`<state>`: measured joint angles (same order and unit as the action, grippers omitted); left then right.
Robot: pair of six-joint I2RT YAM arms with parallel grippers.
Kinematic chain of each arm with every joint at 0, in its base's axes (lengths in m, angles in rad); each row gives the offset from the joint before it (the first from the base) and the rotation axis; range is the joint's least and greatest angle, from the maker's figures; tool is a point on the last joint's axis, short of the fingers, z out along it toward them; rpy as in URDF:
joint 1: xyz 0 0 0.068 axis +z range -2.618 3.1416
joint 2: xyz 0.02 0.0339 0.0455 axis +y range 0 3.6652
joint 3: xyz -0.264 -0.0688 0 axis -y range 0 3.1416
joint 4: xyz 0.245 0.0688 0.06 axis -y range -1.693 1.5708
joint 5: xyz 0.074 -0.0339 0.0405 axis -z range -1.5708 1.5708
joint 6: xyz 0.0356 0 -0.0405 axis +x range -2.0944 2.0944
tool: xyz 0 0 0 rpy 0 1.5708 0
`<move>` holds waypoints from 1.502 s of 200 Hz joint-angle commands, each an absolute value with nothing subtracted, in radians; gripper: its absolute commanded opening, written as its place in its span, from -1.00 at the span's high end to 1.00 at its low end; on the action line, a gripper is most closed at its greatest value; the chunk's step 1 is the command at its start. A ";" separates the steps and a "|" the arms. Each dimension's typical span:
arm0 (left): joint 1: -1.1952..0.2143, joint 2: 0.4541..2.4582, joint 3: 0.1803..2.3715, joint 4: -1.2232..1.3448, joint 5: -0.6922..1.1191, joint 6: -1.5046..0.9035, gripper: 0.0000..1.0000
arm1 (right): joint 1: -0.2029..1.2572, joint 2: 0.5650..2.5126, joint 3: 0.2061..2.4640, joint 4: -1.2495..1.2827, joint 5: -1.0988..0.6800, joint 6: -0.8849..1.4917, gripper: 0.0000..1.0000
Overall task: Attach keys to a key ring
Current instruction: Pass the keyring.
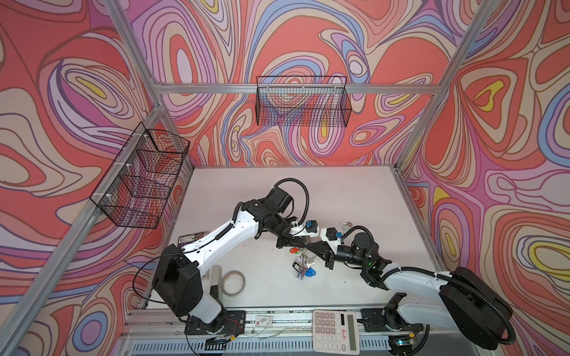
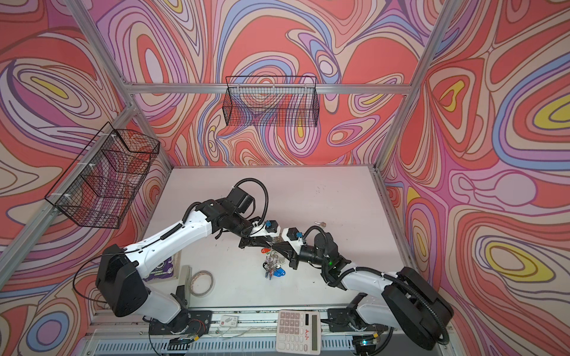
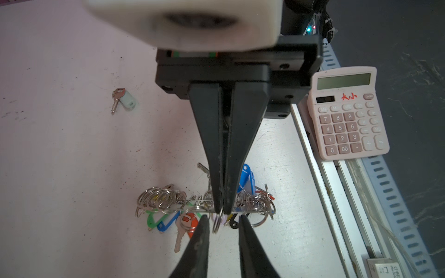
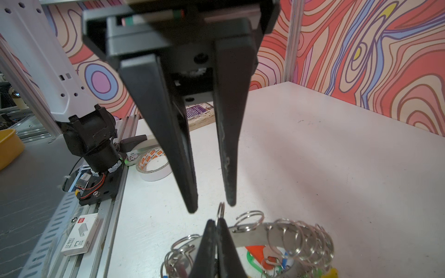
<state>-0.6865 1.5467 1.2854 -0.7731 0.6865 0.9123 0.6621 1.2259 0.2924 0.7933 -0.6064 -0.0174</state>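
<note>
At centre frame in both top views, the two arms meet tip to tip over the white table (image 1: 354, 191). The key ring (image 1: 303, 256) sits at that meeting point, with the keys (image 1: 305, 271) bunched just below it in the frame. Finger spacing cannot be read at this range; the wrist views resolve it.

- **Left wrist view:** The right gripper (image 3: 222, 211) has its jaws pressed fully together, pinching the rim of the key ring, which appears edge-on. This view separates the tags: green tag (image 3: 154, 220), blue tag (image 3: 245, 178), red tag (image 3: 190, 225).
- **Right wrist view:** The ring's flat face is visible. The left gripper (image 4: 212, 206) is partly spread, one fingertip on each side of a small split ring (image 4: 221, 210) that stands up at the pinch point. A gap shows on both sides, so it grips nothing.

A loose key (image 3: 122, 100) with a pale mint tag lies well apart from the cluster, right of centre in both top views. A pink calculator (image 1: 335, 331) sits at lower centre, off the table. A tape roll (image 1: 233, 283) lies lower left of the keys.
</note>
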 commanded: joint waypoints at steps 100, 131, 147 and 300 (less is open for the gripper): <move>-0.704 1.593 1.313 -0.782 0.648 0.904 0.96 | 0.667 1.220 0.284 0.859 -0.612 -0.028 1.00; -0.706 1.587 1.296 -0.749 0.648 0.867 1.00 | 0.667 1.219 0.283 0.859 -0.615 -0.021 1.00; -0.706 1.582 1.277 -0.704 0.637 0.817 1.00 | 0.668 1.218 0.284 0.856 -0.610 -0.013 1.00; -0.706 1.217 0.724 0.318 0.566 0.113 1.00 | 0.656 0.918 0.307 0.562 -0.110 0.196 -0.47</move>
